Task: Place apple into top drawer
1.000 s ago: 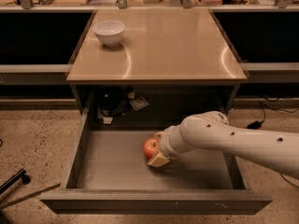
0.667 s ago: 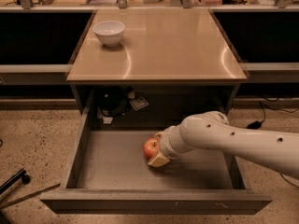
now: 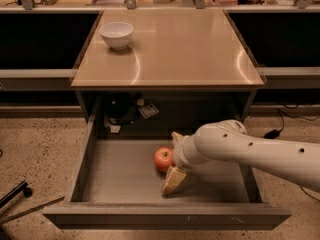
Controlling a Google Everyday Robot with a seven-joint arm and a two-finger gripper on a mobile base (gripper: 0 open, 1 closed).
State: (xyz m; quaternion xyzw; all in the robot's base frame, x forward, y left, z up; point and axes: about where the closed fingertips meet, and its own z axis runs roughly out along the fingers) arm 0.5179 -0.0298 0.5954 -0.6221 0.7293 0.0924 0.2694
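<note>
apple on the drawer floor, gripper loose around it

apple [image 3: 162, 159] lay on the grey bottom of the top drawer [image 3: 112, 179], about in the middle between its left and right edges. the drawer stood pulled out. the gripper [image 3: 170, 162] reached in from the right edge, its two fingers [image 3: 173, 180] spread wider than the fruit, one behind it and one before it, not clamping it. a white bowl [image 3: 116, 34] sat near the back left corner of the table top [image 3: 190, 49].

Warm, rather dim light falls from above. The smooth beige tabletop [image 3: 185, 44] carries pale glare streaks near both sides, and the space under it is almost black. In the shaded grey open drawer [image 3: 115, 174], the cream two-finger gripper [image 3: 170, 161], its fingers spread, catches soft light.
</note>
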